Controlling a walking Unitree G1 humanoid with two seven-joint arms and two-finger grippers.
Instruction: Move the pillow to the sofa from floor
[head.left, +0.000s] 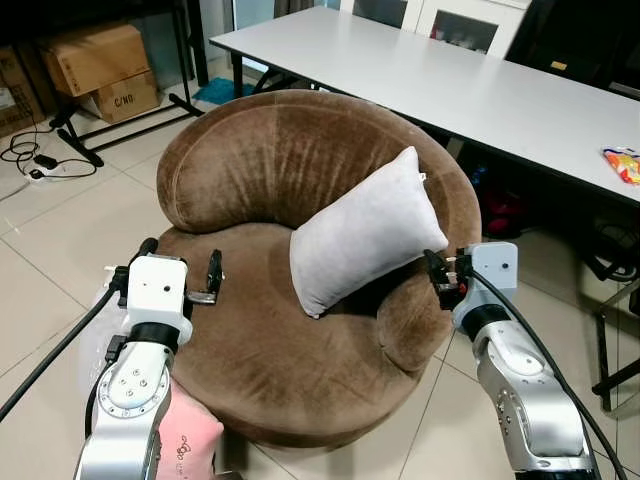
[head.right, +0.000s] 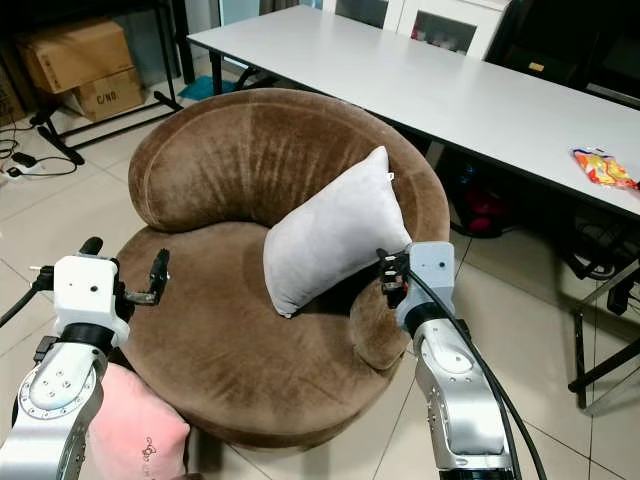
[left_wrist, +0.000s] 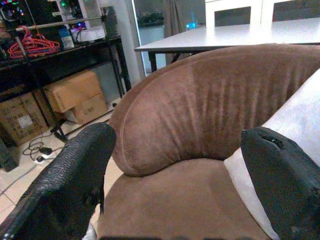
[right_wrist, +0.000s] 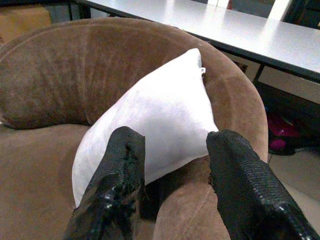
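**Inspector:** Start nearest. What lies at the robot's feet?

**Assistant:** A pink pillow (head.right: 135, 432) on the floor tiles (head.left: 60, 250), beside the left arm. Above it the left gripper (head.left: 208, 284) hovers over the seat edge, fingers spread, holding nothing. The right gripper (head.left: 437, 277) sits at the armrest, fingers also spread and empty, just beside the grey pillow (head.left: 365, 228).

**Inspector:** And that pillow's position?

**Assistant:** On the sofa (head.left: 270, 150) already, propped tilted against the backrest and right armrest.

**Inspector:** Risks?

**Assistant:** In my judgement, two. The right fingers are close enough that a careless withdrawal could snag the grey pillow's corner and tip it off. The pink one sits low and near the sofa base — an awkward reach.

**Inspector:** Surface and surroundings?

**Assistant:** Brown plush upholstery, soft and grippy. Behind it a long grey table (head.left: 480, 90) with a snack packet (head.left: 623, 163); far left — cardboard boxes (head.left: 100, 65) and floor cables (head.left: 35, 160).
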